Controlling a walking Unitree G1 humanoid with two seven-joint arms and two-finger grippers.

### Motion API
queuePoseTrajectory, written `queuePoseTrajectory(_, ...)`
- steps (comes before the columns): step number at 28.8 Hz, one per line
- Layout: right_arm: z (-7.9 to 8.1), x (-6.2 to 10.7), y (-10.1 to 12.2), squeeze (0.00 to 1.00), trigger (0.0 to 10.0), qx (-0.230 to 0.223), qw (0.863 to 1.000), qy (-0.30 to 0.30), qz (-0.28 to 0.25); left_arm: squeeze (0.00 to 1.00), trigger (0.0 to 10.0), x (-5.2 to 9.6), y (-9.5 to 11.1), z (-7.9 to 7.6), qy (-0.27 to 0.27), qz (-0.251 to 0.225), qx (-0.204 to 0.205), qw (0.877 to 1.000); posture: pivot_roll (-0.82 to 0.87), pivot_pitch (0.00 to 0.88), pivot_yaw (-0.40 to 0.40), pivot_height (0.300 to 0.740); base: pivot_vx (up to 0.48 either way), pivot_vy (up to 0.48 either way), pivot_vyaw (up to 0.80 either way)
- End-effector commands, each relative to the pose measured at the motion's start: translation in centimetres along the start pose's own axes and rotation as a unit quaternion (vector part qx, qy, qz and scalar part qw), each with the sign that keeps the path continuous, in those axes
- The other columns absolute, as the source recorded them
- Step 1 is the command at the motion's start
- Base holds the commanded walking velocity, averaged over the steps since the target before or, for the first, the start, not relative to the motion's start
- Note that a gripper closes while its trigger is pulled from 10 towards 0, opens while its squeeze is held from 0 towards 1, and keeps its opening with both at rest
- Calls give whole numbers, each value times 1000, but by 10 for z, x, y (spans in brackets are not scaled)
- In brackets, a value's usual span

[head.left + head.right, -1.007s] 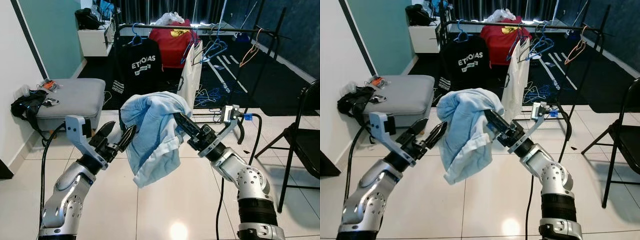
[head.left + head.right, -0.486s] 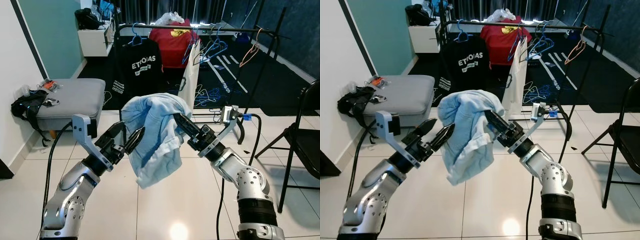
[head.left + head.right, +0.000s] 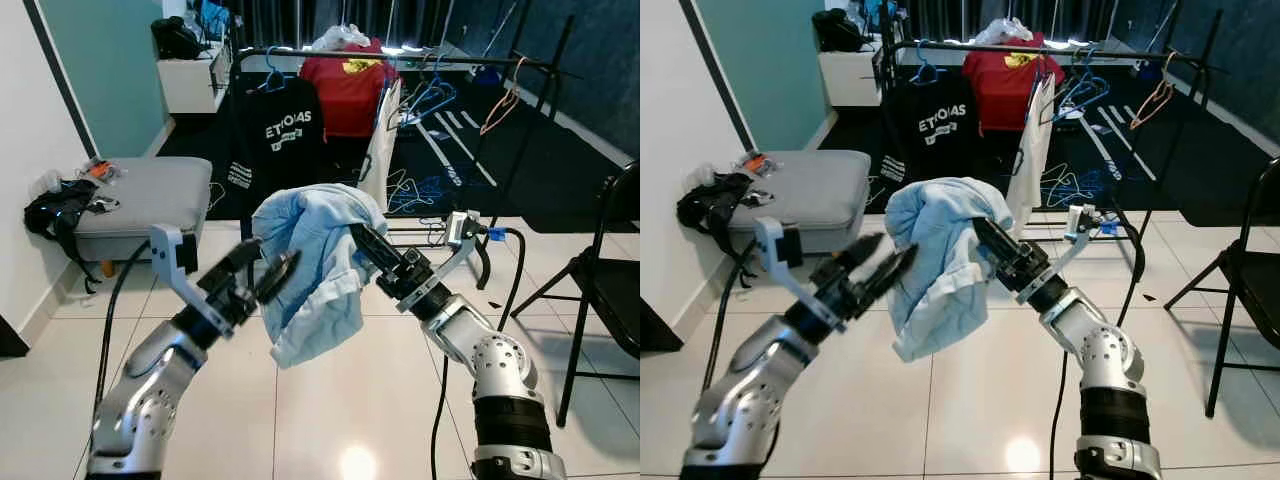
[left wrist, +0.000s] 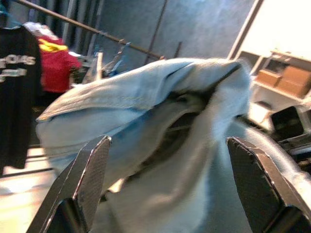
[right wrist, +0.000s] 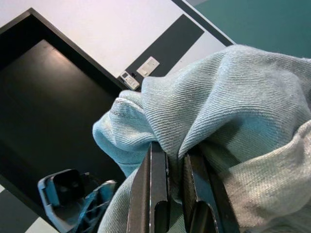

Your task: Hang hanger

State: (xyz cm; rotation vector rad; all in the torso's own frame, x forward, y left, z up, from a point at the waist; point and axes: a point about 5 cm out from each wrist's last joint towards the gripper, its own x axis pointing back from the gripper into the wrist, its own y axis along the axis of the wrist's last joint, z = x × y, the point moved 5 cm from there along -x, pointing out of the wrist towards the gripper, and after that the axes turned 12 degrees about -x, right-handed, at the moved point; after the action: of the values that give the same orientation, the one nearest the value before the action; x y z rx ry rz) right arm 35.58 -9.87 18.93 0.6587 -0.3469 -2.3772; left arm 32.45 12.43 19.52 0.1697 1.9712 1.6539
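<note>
The right gripper (image 3: pixel 358 236) is clamped narrow on a fold of the pale blue garment (image 3: pixel 312 270), holding it up at chest height in the middle of the view so that the cloth drapes free and its lower edge hangs clear of the floor; in the right wrist view the two fingers (image 5: pixel 154 194) pinch the twill between them. The left gripper (image 3: pixel 890 268) sits at about 8 o'clock from the bundle with its fingers spread wide on either side of the cloth's edge, probably to take a second hold or to feel for the hanger, which I cannot make out; if it is there, it is buried inside the garment. The rack (image 3: pixel 480 62) stands well beyond, at 12 o'clock, already carrying a black shirt (image 3: pixel 275 135), a white garment (image 3: pixel 381 150) and bare blue hangers (image 3: pixel 428 97). Between the robot and the rail lies open tiled floor. A grey ottoman (image 3: pixel 145 195) sits at 10 o'clock and a folding chair (image 3: pixel 610 270) at 3 o'clock, both off the direct path.
</note>
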Motion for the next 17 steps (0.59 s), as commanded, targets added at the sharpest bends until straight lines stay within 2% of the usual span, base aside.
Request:
queuePoseTrajectory(1,11,-8,1,0,0,9,1000,23,1,0,10000,-2,0,4,15,-1,-12,1000,56,0,-23,740,0,0,0)
queuePoseTrajectory(3,12,-9,-2,0,0,7,1000,25,3,0,10000,-2,1,9,25,3,-28,999,54,0,-21,740,0,0,0)
queuePoseTrajectory(10,12,-9,-4,0,0,6,1000,25,5,0,10000,-1,2,9,20,3,-28,999,57,0,-23,740,0,0,0)
queuePoseTrajectory(13,11,-10,-5,0,0,6,1000,24,7,0,10000,0,3,1,-1,3,-23,1000,58,0,-24,740,0,0,0)
queuePoseTrajectory(15,10,-10,-6,0,0,6,1000,24,7,0,9647,0,2,-3,-10,4,-21,1000,58,0,-23,740,0,0,0)
queuePoseTrajectory(16,10,-10,-6,0,0,6,1000,24,7,0,9059,0,1,-6,-17,5,-21,1000,58,0,-23,740,0,0,0)
queuePoseTrajectory(17,10,-11,-6,0,0,5,1000,24,7,0,6549,0,-1,-12,-33,10,-22,999,58,0,-22,740,0,0,0)
